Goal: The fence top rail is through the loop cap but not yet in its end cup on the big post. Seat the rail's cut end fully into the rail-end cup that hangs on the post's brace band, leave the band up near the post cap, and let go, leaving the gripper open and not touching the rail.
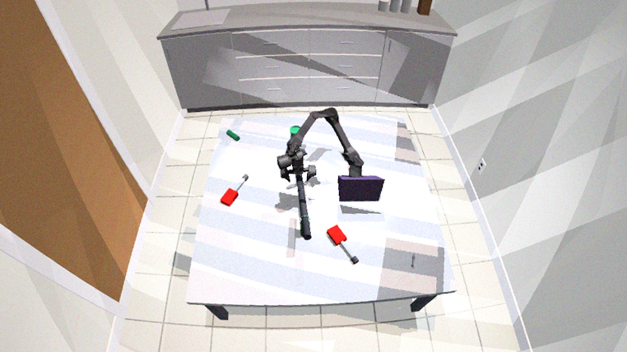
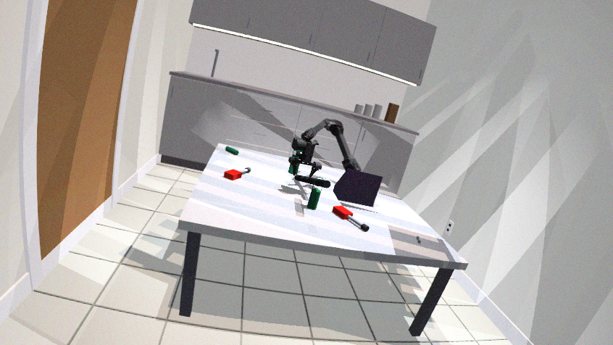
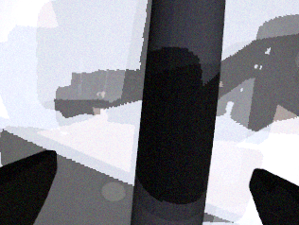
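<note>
Fence top rail: a dark tube [image 1: 303, 201] [image 2: 314, 180] [image 3: 177, 113], lying above the table [image 1: 250, 278] [image 2: 256, 233], its far end below the gripper [image 1: 298, 175] [image 2: 303, 175] [image 3: 157, 169].
Gripper state: fingers wide apart, nothing held between them.
Wrist view: the rail runs up the picture between the two fingers, with a visible gap on each side; neither end of it shows.
Top view: the gripper straddles the rail's line near the far end, but its height over the rail cannot be judged.
Exterior view: the fingertips point down close to the rail; whether either touches is too small to tell.
Rear green post: upright [image 1: 295, 129] [image 2: 293, 166], near the rail's far end; the cup and the rail's seating in it cannot be made out.
Front green post: the exterior view shows it upright [image 2: 314, 198] under the near end, where the top view has the rail covering most of it.
Dark panel: standing [image 1: 360, 189] [image 2: 359, 188] well beside the rail, in front of the arm's lower part.
Loose green cylinder: on its side [image 1: 233, 135] [image 2: 232, 150] near a table corner.
</note>
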Robot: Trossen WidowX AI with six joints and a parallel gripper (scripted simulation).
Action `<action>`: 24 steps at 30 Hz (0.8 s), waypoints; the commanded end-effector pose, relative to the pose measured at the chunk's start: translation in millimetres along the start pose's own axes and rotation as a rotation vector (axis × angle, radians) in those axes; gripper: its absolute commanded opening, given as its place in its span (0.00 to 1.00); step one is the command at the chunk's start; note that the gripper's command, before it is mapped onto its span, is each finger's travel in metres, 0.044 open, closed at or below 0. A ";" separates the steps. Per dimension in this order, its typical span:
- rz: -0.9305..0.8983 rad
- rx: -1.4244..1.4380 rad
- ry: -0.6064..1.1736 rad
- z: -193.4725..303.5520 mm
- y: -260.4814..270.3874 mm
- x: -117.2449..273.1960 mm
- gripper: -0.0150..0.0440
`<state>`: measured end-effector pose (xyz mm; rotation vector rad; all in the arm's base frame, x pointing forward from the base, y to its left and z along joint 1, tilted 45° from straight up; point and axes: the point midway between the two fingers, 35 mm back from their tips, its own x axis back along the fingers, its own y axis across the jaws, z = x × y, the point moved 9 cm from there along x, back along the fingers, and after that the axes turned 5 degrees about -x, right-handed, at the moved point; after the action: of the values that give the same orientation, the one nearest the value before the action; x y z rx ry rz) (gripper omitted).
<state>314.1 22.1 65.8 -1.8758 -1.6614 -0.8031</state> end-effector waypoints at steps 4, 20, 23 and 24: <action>0.001 0.010 -0.005 0.4 -1.5 -11.4 1.00; 0.001 0.009 -0.008 -0.4 -3.0 -32.9 0.96; 0.001 0.009 -0.008 -0.4 -3.0 -32.9 0.82; 0.001 0.009 -0.008 -0.4 -3.0 -32.9 0.78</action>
<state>309.4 -0.3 43.4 -1.8786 -1.6627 -0.7980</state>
